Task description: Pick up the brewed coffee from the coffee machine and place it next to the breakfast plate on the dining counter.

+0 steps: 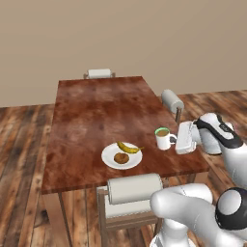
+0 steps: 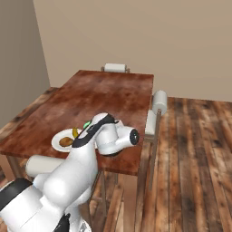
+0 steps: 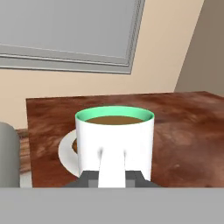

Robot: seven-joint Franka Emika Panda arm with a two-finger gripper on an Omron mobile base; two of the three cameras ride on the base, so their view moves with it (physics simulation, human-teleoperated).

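**Hand view: mug held at counter edge**

Over the counter (image 1: 91,120), right of the plate (image 1: 110,161), the mug (image 1: 162,139) is clamped by its handle in the gripper (image 1: 173,140). Coffee could be spilled if released tilted or too high.

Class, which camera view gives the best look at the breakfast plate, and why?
The left base view: the whole breakfast plate shows with its banana and pastry. In the right base view the arm covers part of it; in the hand view the mug hides most of it.
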